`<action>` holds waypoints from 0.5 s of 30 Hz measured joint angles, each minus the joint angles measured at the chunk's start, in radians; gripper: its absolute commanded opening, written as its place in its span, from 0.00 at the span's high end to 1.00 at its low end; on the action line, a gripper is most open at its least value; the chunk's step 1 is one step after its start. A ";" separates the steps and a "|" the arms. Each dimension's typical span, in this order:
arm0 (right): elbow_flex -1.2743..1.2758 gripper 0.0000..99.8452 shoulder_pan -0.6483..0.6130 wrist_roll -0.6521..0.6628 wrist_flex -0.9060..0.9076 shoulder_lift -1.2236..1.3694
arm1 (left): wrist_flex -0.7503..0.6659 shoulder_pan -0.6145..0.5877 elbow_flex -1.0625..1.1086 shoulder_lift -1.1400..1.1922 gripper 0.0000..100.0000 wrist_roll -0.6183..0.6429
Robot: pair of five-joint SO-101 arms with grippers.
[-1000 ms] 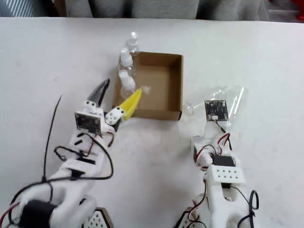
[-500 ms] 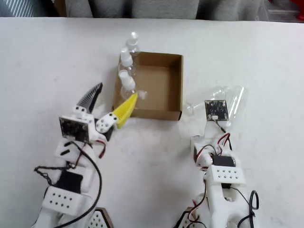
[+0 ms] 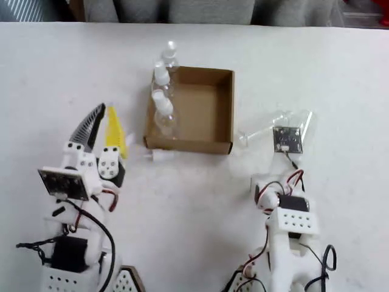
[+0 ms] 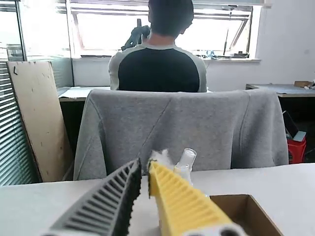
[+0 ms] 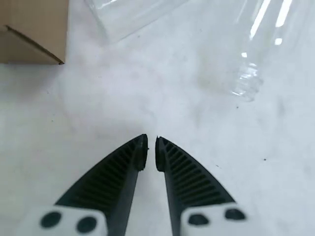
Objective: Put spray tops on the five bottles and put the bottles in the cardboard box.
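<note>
On table, just before cardboard box [image 3: 188, 146] near wall: loose spray top [image 3: 159, 156], long axis crosswise, rightward of left pincer [image 3: 106, 107], nearer that arm. Left pincer closed to slit, empty; right pincer [image 5: 147, 152] same.

An open, shallow brown cardboard box [image 3: 194, 146] sits on the table, its floor mostly bare. Along its left-hand wall in the high view, three clear plastic bottles with white spray tops stand upright in a row. The nearest capped bottle [image 3: 164, 118] is inside the box and the middle capped bottle [image 3: 161, 74] is at the far corner. The farthest capped bottle [image 3: 170, 50] is at or just past the far rim; which cannot be told. A loose white spray top [image 3: 159, 156] lies on the table just outside the near wall, by the left corner. Right of the box, two clear bottles lie on their sides. The inner uncapped bottle [image 3: 261, 129] is near the box. The outer uncapped bottle [image 3: 304, 121] is just beside it, its threaded neck bare.
</note>
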 measured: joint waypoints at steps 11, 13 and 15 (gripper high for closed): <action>-0.250 0.98 0.132 0.000 0.229 0.000 | 0.307 0.000 -0.066 0.000 0.98 0.006; -0.296 0.98 0.158 0.000 0.242 0.000 | 0.371 0.000 -0.066 0.000 0.98 0.040; -0.345 0.98 0.180 0.002 0.242 0.000 | 0.443 -0.008 -0.066 0.000 0.98 0.103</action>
